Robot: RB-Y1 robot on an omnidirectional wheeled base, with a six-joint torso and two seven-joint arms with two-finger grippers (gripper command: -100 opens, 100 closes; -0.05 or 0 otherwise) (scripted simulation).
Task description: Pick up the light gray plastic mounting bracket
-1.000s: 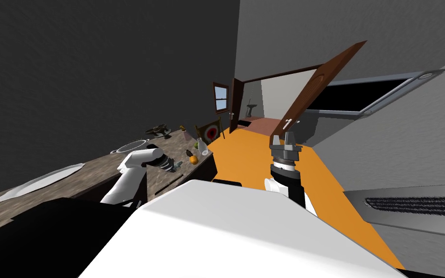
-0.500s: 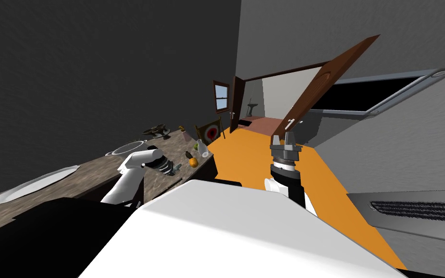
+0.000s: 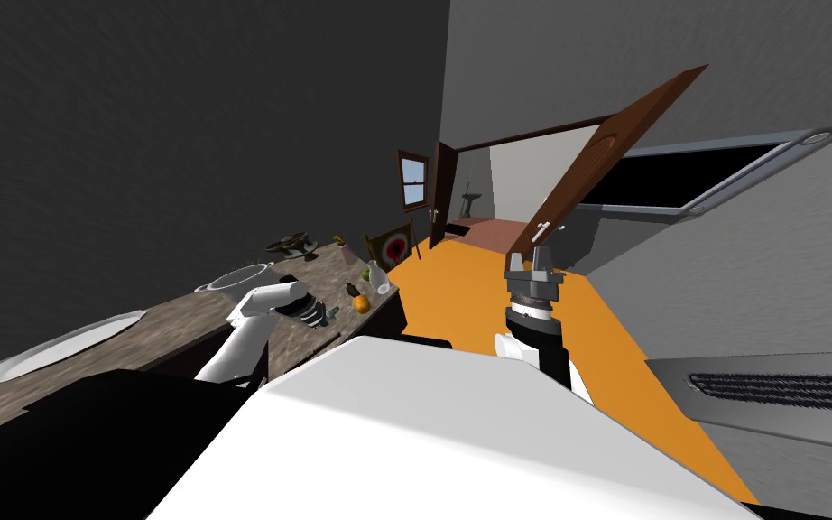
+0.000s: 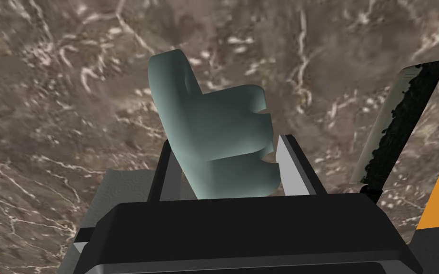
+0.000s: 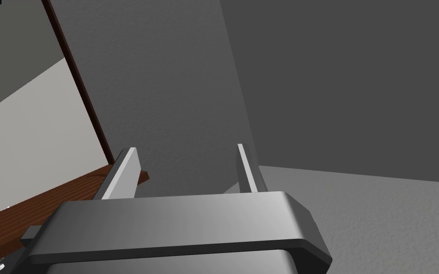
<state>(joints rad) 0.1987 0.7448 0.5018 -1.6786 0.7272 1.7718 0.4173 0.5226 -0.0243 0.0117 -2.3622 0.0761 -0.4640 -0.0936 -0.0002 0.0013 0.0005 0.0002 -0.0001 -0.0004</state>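
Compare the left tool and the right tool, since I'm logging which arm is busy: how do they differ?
The left tool is open around the pale grey-green bracket; the right tool is open and holds nothing. The left tool points down at the marbled brown countertop, while the right tool stands upright over the orange floor. Both have two light grey blade fingers on a dark box.

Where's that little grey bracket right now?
In the left wrist view, the bracket sits loose between the left gripper's open fingers, over the brown marbled countertop, beside a knife-like tool.
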